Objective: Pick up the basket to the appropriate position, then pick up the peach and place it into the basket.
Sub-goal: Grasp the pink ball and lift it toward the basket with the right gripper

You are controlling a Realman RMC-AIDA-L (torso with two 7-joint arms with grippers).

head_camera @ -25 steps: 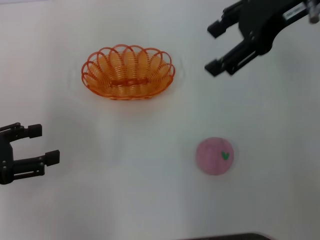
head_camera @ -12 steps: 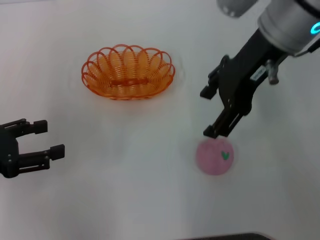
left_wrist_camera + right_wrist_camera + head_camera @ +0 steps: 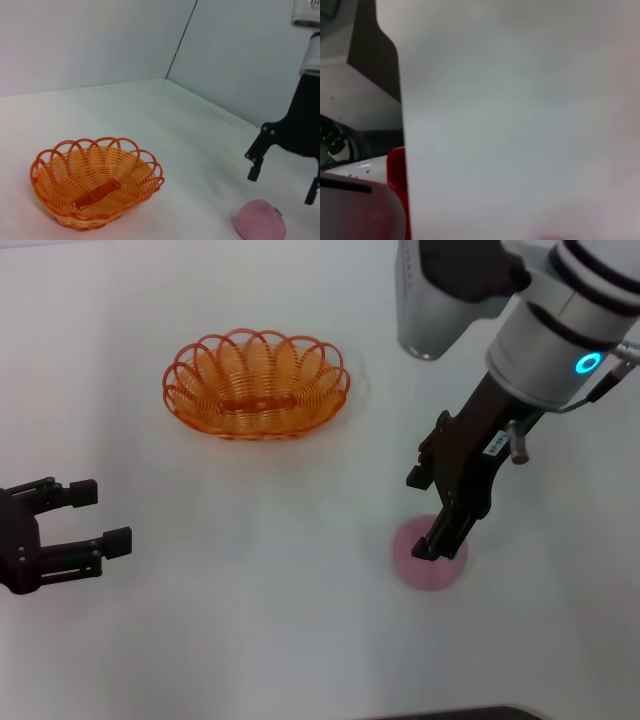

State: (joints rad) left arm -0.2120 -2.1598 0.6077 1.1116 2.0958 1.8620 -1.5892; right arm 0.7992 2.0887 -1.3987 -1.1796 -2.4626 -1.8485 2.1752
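The orange wire basket (image 3: 257,385) stands on the white table at the back left; it also shows in the left wrist view (image 3: 95,182). The pink peach (image 3: 432,576) lies at the front right, partly hidden by my right gripper (image 3: 425,513). That gripper is open and hangs right over the peach, one finger above it, the other behind it. The left wrist view shows it above the peach (image 3: 261,220), not touching. My left gripper (image 3: 102,517) is open and empty at the front left, well short of the basket.
The white table (image 3: 250,590) stretches between basket and peach. A dark edge (image 3: 450,713) shows at the very front. The right wrist view shows a red object (image 3: 397,190) beyond the table's side.
My right arm has swung down from the back right to just over the peach, covering part of it. My left gripper has crept slightly to the right. Basket and peach have not moved.
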